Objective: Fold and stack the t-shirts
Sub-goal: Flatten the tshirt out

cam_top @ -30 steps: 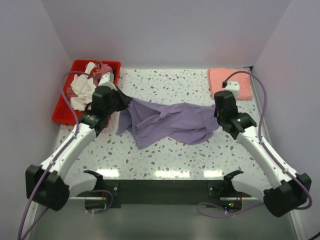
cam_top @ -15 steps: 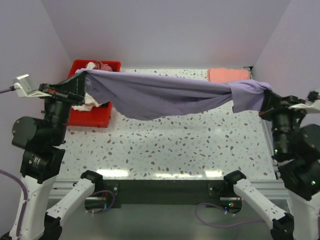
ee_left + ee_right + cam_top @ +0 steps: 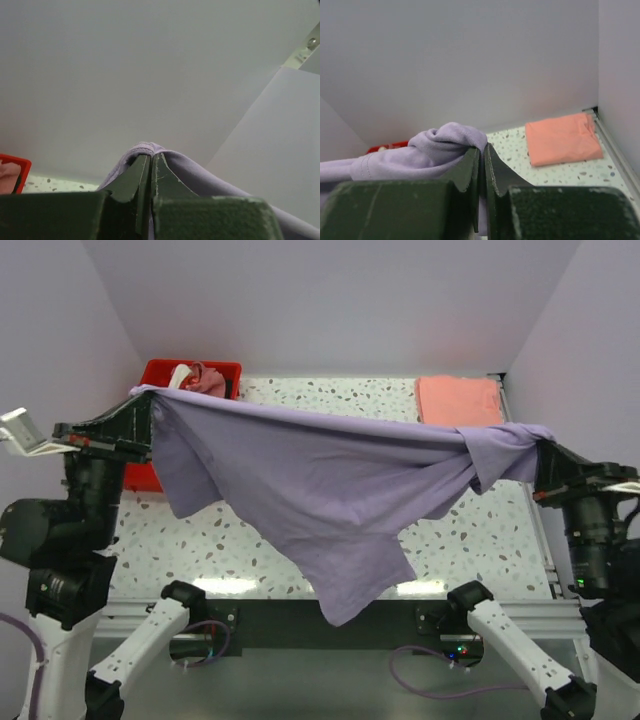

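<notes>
spread step: l claw (image 3: 148, 406) & r claw (image 3: 541, 456) each clamped on lavender t-shirt (image 3: 320, 480), stretched mid-air. next: lay it flat on surface (image 3: 480, 535), no bunching.

Big shirt (image 3: 320, 480) is hanging betw. left gripper (image 3: 148, 402) & right gripper (image 3: 540, 450) over table (image 3: 330, 395); tray (image 3: 160, 370) is sitting back-left, folded shirt (image 3: 458, 400) back-right.

no legible txt, no labels, brands, nos. or signs in any view
</notes>
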You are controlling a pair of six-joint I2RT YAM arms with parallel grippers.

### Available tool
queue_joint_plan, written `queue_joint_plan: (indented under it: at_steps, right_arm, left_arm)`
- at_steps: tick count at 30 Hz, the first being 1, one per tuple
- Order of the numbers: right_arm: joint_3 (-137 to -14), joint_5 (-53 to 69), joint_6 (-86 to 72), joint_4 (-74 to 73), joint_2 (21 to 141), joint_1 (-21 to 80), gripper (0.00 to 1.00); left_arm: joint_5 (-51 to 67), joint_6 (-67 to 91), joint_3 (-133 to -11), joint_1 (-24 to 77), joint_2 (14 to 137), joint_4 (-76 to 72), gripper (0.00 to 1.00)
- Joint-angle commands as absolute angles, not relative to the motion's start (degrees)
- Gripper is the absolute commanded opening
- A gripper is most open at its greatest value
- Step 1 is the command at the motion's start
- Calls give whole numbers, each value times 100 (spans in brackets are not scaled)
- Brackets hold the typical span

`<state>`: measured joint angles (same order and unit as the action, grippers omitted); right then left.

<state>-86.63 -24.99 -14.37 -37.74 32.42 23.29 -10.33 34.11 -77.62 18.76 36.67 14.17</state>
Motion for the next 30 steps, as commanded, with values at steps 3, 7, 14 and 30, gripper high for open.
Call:
queue_joint_plan:
  at_steps: [3, 7, 14, 30]
  right_arm:
    - [-7184, -2690, -1942, -4253, 3515, 2303, 10]
    - [-5917, -3363, -2486, -4499, 4190, 2303, 80]
    - [-5819, -2563, -2217, -4361, 5826, 2303, 99]
    - [-6169, -1545, -1362, -3269, 8673, 3559, 95]
  left_arm:
    - [-1836, 3813, -6489, 1828, 4262, 1564, 0]
    - [-2109, 4113, -5268, 1828, 4789, 1608, 0]
    - [-1951, 4306, -4632, 1828, 5984, 1600, 0]
    - [-2021, 4289, -4368, 1828, 6354, 1292, 0]
